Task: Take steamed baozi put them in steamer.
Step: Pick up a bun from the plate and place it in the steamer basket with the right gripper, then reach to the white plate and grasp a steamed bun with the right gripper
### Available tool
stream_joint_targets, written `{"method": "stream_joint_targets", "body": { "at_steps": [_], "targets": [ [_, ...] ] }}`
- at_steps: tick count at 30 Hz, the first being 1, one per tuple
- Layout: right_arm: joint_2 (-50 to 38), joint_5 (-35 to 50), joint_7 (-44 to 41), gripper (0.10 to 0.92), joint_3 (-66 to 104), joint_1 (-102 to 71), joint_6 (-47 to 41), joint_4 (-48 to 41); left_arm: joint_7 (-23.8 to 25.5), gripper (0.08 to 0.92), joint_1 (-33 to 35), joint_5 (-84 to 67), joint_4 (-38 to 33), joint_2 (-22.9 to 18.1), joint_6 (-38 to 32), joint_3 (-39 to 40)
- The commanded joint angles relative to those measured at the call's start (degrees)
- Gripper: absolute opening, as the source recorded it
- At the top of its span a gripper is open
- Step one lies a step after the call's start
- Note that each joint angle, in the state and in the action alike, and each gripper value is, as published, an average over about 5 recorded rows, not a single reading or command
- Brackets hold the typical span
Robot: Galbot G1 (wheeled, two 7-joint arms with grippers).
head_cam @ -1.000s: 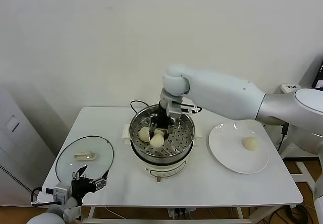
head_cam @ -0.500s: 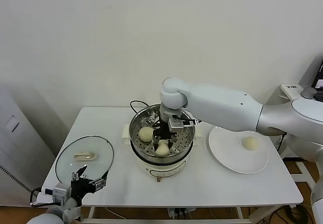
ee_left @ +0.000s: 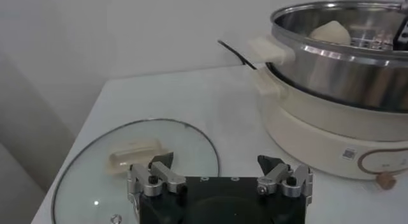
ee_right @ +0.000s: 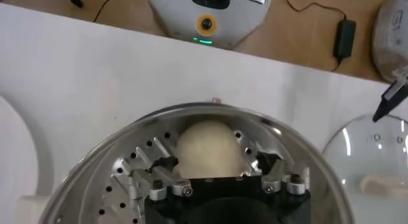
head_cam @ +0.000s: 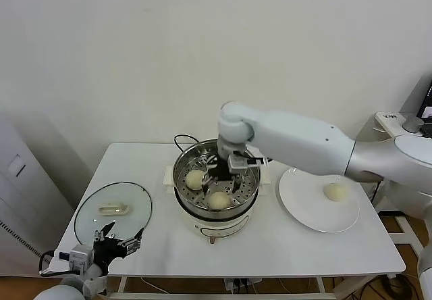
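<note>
I am watching my right gripper (head_cam: 221, 180) spreading its jaws inside the round shiny steel steamer (head_cam: 251, 190); the cream-white bun (ee_right: 207, 149) it carried is now lying free between them. One bun (head_cam: 334, 191) is waiting on the white plate (head_cam: 302, 212). Left gripper (ee_left: 220, 174) is idling, jaws spread.

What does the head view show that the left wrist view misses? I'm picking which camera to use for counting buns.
Only the head view shows the plate with one baozi on it, the right gripper open inside the steamer, and a front bun in the basket. Only the left wrist view shows the left gripper's open fingers close up, over the table's near-left edge. Both show the steamer, the glass lid, and one bun near the steamer's left side.
</note>
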Motion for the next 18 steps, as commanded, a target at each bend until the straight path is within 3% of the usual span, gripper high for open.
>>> {"method": "stream_joint_targets", "body": {
  "at_steps": [1, 10, 18],
  "targets": [
    [-4.09, 9.04, -2.17, 0.823, 2.06, 6.1, -10.26, -12.97, 0.01, 0.823, -0.14, -0.07, -0.2, 0.02, 0.06, -0.06],
    [-12.03, 10.34, -5.09, 0.823, -1.9, 8.6, -19.47, -27.44, 0.03, 0.823, -0.23, -0.39, -0.41, 0.13, 0.06, -0.06],
    [-16.86, 12.55, -5.04, 0.823, -3.78, 5.25, -22.59, -33.32, 0.06, 0.823, -0.31, -0.79, -0.26, 0.47, 0.03, -0.18]
  ]
}}
